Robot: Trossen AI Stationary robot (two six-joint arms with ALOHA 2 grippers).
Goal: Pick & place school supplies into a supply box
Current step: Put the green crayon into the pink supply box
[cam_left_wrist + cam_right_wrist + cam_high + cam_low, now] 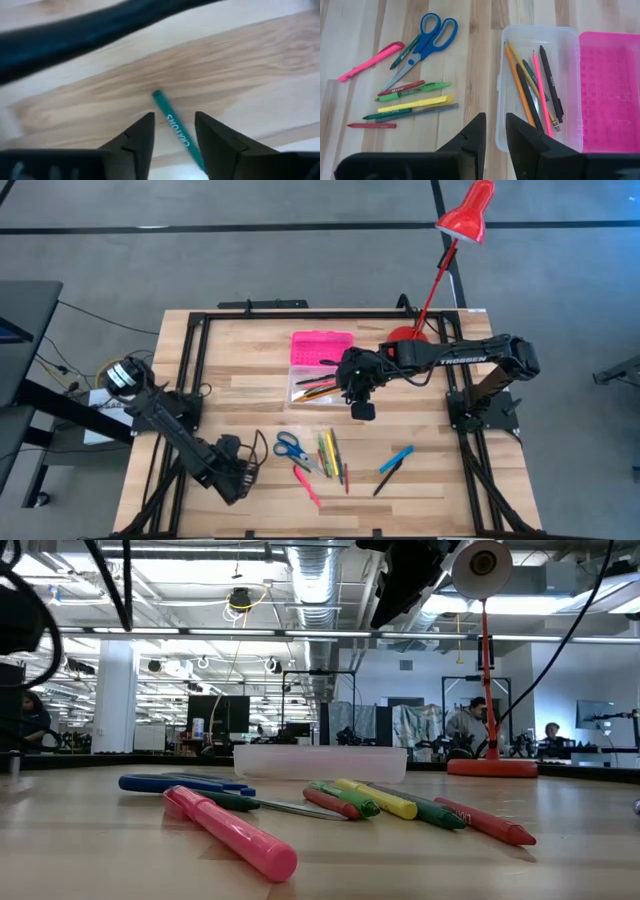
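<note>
Right wrist view: five pencils (538, 87) (boxed)

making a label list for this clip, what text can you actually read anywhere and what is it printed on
"TROSSEN": white letters along the right arm, in the high view.
"CRAYONS": on the green crayon between the left gripper fingers.
Print on the markers beside the scissors: too small to read.

Supply box (318, 366) sits upper centre of the counter (250, 395), pencils (532, 87) lying inside. Below it, scissors (290, 446) left, markers (331, 452) centre, two pens (393, 466) right. Desk lamp (440, 270) upper right.
</note>
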